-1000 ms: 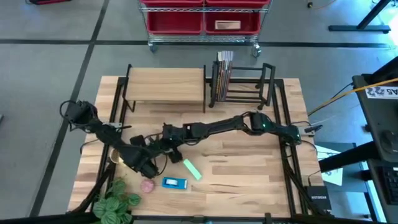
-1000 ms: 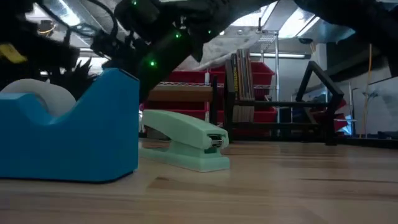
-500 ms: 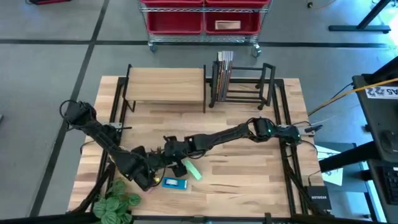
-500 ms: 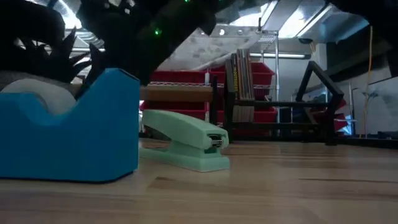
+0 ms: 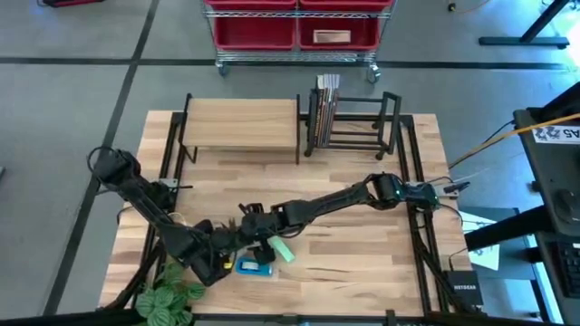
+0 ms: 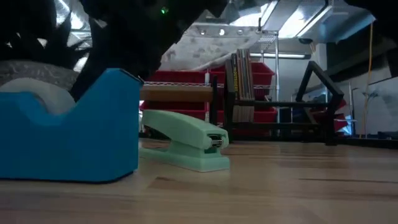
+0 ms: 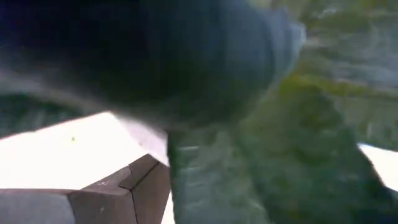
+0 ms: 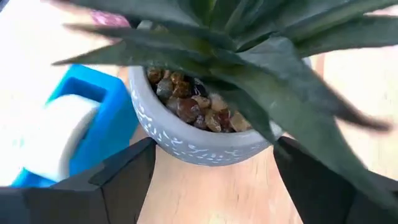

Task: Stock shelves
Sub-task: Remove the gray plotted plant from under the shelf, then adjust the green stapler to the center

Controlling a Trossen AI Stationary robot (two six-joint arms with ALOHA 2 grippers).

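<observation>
My right gripper (image 5: pixel 250 226) is shut on a grey potted plant (image 8: pixel 199 140) with pebbles and long dark green leaves. It holds the pot in the air (image 6: pixel 214 46) over the table's near left part. My left gripper (image 5: pixel 210 263) is low beside it, near the front edge, and its wrist view is a blur of dark and green. At the far edge stand the wood-topped shelf (image 5: pixel 243 122) and the black book rack (image 5: pixel 355 122). The rack has books (image 5: pixel 326 95) upright at its left end. My right gripper pinches the pot's round wall (image 8: pixel 158 142) between its two fingers, one on each side, below the rim. The fingers (image 8: pixel 124 180) come slanting down from the table's right. The pot is lifted clear of the table, with its leaves spreading over the fingers.
A blue tape dispenser (image 5: pixel 255 266) and a mint green stapler (image 5: pixel 282 250) lie right by both grippers. A leafy green plant (image 5: pixel 170 297) sits at the near left corner. A cart with red bins (image 5: pixel 294 32) stands beyond the far edge. The table's right half shows bare wood.
My right gripper has carried the pot toward the near edge and a little left, keeping it off the table. My left gripper has gone toward the near edge, over the spot where a small pink thing lay.
</observation>
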